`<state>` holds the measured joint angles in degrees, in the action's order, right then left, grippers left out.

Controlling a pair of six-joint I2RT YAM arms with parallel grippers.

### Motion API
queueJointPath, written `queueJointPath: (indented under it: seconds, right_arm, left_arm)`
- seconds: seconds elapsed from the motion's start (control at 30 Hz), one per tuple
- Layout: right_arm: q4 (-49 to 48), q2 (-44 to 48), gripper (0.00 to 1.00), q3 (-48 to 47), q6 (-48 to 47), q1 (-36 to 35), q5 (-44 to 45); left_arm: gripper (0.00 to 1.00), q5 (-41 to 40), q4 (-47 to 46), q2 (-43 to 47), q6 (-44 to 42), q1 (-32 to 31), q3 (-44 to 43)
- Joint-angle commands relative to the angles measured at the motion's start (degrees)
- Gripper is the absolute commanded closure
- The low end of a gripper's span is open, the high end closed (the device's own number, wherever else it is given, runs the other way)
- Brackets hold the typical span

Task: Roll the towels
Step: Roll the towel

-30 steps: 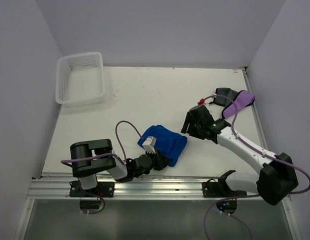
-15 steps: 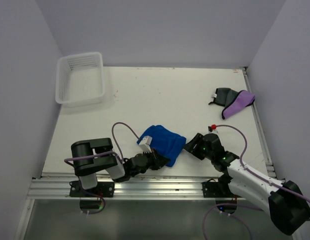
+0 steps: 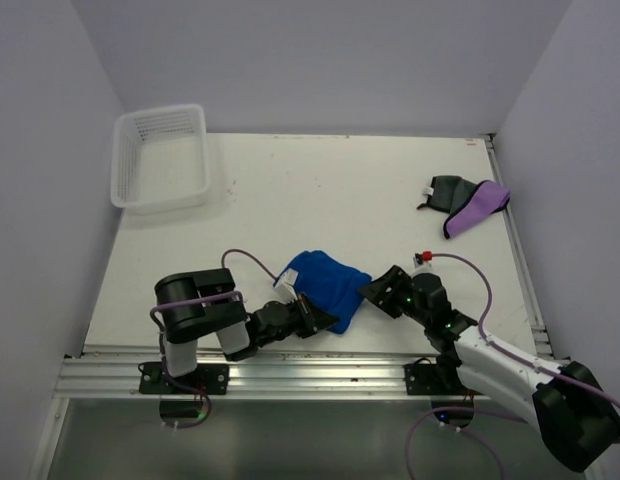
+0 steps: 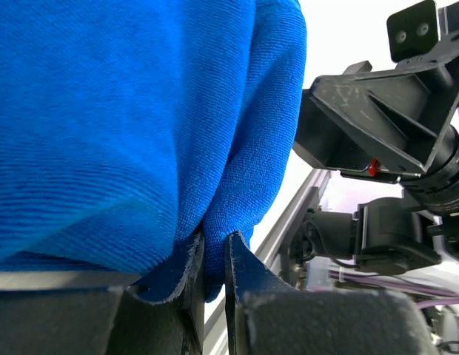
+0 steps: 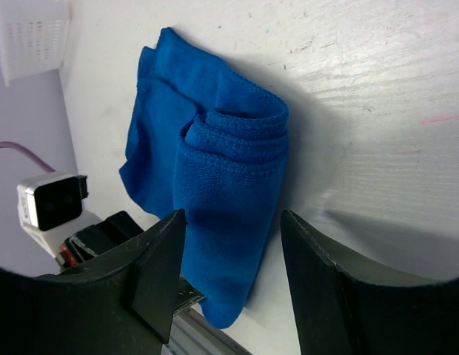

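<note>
**Left gripper** (image 4: 213, 244): jaws drawn almost together, pinching a fold of the blue towel (image 4: 104, 111) at its near hem. A thin wedge of cloth shows between them.

**Right gripper** (image 5: 231, 222): jaws spread wide. From its wrist camera they frame the layered right end of the blue towel (image 5: 207, 170) and appear not to touch it.

**Towel position.** The blue towel (image 3: 330, 280) lies bunched and partly folded close to the near edge of the counter (image 3: 320, 190), about midway along it, between the two grippers.

**Step in hand (judged).** The left gripper (image 3: 308, 312) anchors the hem while the right gripper (image 3: 375, 293) lines up on the folded end to start or tighten the roll. To do this well:
- The right jaws should close over every layer of that end, not the top ply alone.
- The left pinch should hold firm and low, so the cloth turns over itself rather than sliding.
- The turn should go away from the near edge, since the towel sits close to the rail.
- Both ends should advance evenly, or the roll will cone.

**Arm pose.** The left arm is folded tight and lies nearly flat along the near edge, its wrist aimed rightward. The right arm stretches low from the near right corner, its forearm angled leftward toward the towel.

**Elsewhere.** The purple and dark towels (image 3: 470, 205) lie by the right edge, and a basket (image 3: 205, 150) stands at the far left corner.
</note>
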<state>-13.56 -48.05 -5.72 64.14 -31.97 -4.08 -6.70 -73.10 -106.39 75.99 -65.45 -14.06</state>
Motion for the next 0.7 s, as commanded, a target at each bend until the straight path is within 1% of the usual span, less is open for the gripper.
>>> queueJointPath:
  seconds: [0.0, 0.1, 0.3, 0.67]
  right_arm:
    - [-4.63, -0.38, 0.41, 0.79, 1.16, 0.06, -1.99]
    - [-4.81, -0.20, 0.39, 1.23, 1.08, 0.06, -2.86]
    - [-4.45, -1.95, 0.37, 1.50, 0.55, -0.11, -4.53]
    - [-12.97, -9.33, 0.38, 1.85, 1.87, -3.19, -5.06]
  left_arm:
    - [1.00, 3.53, -0.54, -3.21, 4.33, 0.23, 2.63]
    - [1.00, 3.71, -3.36, -4.18, 5.92, 0.59, 3.60]
    - [1.00, 3.18, -1.26, -2.86, 6.11, 0.68, 3.61]
    - [1.00, 3.36, -0.99, -2.33, 7.25, 1.03, 3.26]
